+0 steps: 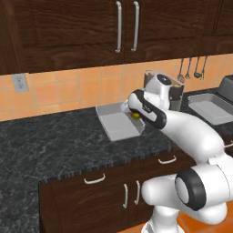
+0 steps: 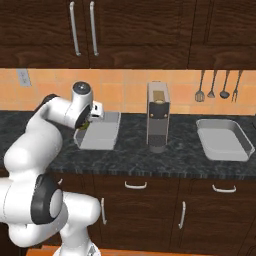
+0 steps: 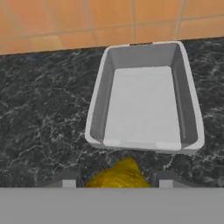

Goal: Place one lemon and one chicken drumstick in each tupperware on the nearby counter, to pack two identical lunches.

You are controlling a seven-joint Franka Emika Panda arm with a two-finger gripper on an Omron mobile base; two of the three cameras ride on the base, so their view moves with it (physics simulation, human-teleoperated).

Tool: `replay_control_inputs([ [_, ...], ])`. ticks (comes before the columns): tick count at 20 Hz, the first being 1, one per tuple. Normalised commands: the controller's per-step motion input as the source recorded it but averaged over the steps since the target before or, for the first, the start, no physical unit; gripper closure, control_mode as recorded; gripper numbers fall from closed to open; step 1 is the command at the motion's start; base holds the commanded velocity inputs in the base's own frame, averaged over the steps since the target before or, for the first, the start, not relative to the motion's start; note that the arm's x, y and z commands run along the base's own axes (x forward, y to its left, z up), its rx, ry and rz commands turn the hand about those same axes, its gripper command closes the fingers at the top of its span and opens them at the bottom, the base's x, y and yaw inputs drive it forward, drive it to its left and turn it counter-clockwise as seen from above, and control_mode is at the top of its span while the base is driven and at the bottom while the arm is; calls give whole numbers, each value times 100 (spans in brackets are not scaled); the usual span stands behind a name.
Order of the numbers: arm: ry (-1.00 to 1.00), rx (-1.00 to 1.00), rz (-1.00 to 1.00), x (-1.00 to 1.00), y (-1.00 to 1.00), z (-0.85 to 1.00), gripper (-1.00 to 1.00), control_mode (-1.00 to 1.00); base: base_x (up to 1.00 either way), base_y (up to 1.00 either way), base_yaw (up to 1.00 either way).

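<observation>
The gripper (image 3: 117, 181) is closed on a lemon (image 3: 119, 176), held between its two fingertips (image 3: 66, 180). In the hand view, an empty tupperware (image 3: 98, 109) lies at 12 o'clock from the gripper, just beyond the lemon, resting on the counter (image 3: 43, 109). A second tupperware (image 2: 240, 131) sits well apart, past the coffee machine (image 2: 157, 117).

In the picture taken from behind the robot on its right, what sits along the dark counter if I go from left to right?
The gripper holding a lemon → near tupperware → coffee machine → second tupperware, with utensils hanging on the wall above it.
</observation>
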Motion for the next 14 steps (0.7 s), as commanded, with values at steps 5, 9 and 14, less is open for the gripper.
replay_control_inputs([
  [5,-37,4,0,27,9,-68,100,-100,0,0,0],
  [9,-6,3,0,53,7,-20,100,-100,0,0,0],
  [14,19,5,-1,77,0,0,100,-100,0,0,0],
])
